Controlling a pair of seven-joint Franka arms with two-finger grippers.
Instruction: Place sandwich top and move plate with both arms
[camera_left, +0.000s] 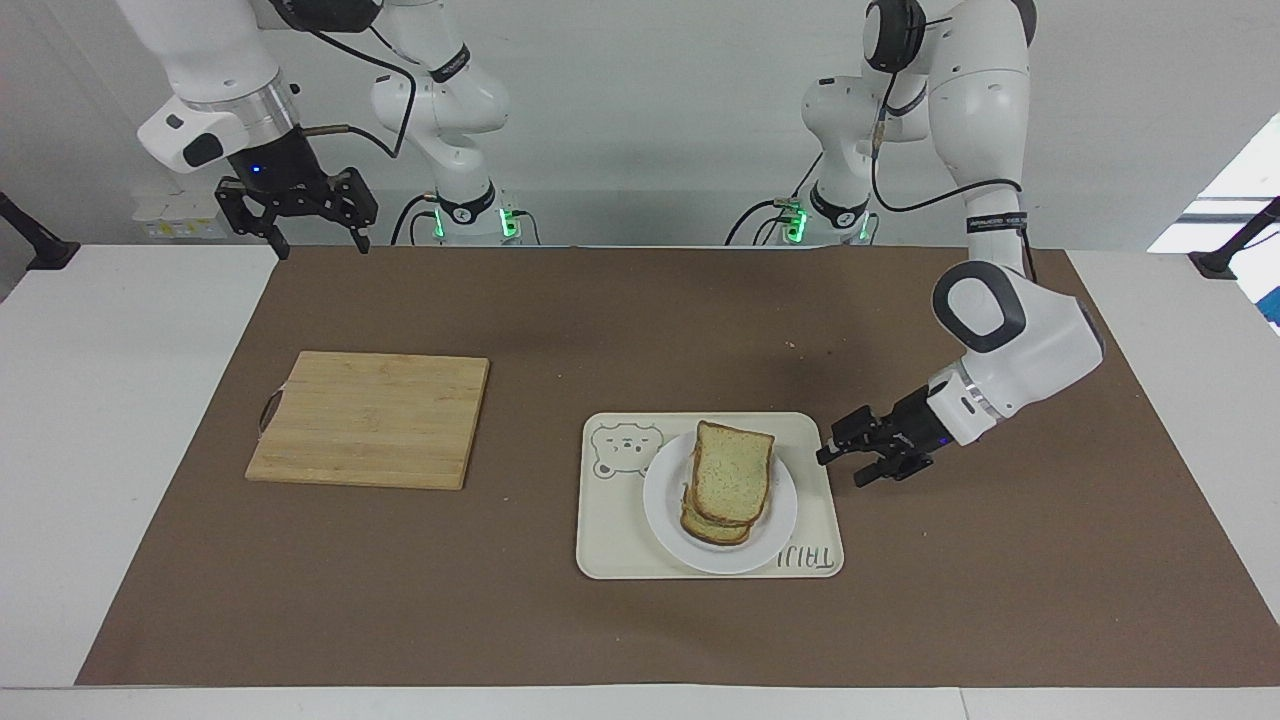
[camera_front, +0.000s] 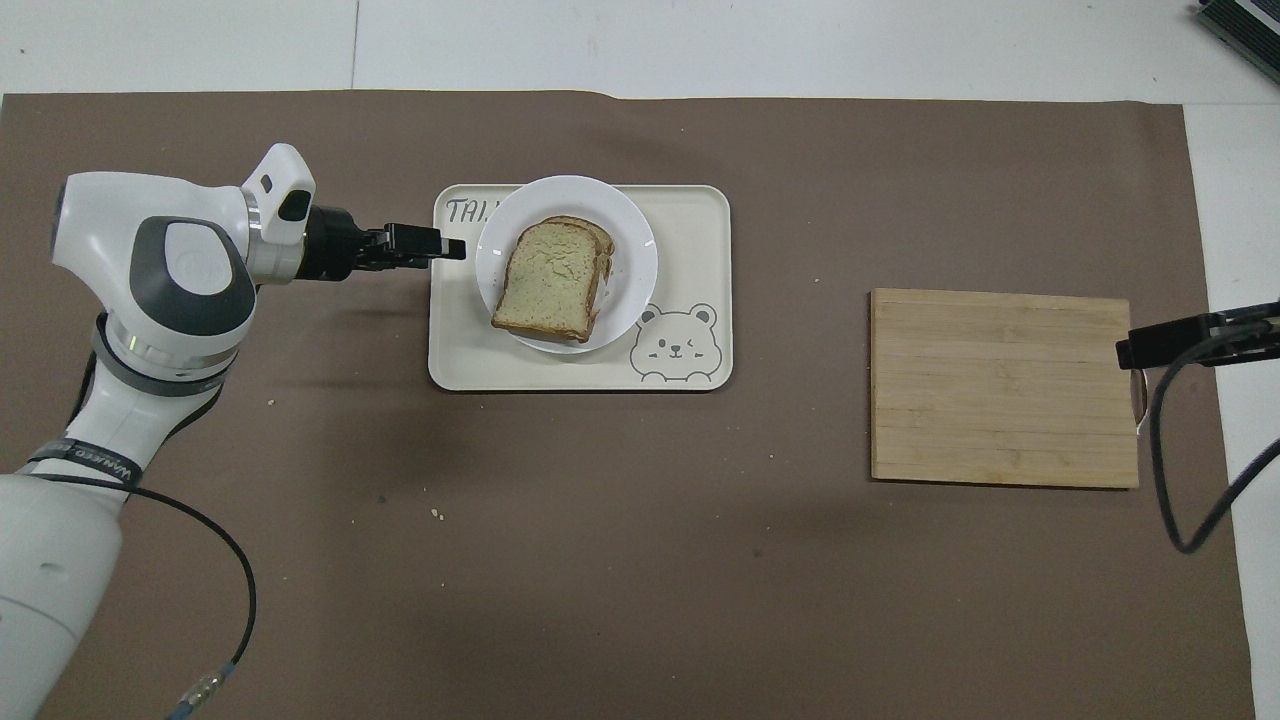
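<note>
The sandwich top (camera_left: 733, 472), a pale speckled slice with a brown crust, lies on a second slice on the small white plate (camera_left: 665, 505). The plate stands on the cream bear tray (camera_left: 610, 545). My left gripper (camera_left: 842, 467) is open and empty, just off the tray's edge toward the left arm's end of the table, apart from the plate. The overhead view shows the slice (camera_front: 548, 280), the plate (camera_front: 632, 240) and the left gripper (camera_front: 450, 245) over the tray's edge. My right gripper (camera_left: 322, 245) waits open and empty, raised over the table's edge by the robots.
A bamboo cutting board (camera_left: 370, 418) lies on the brown mat toward the right arm's end of the table, also seen in the overhead view (camera_front: 1003, 387). The tray (camera_front: 690, 215) has bare room around the bear drawing. A few crumbs lie on the mat.
</note>
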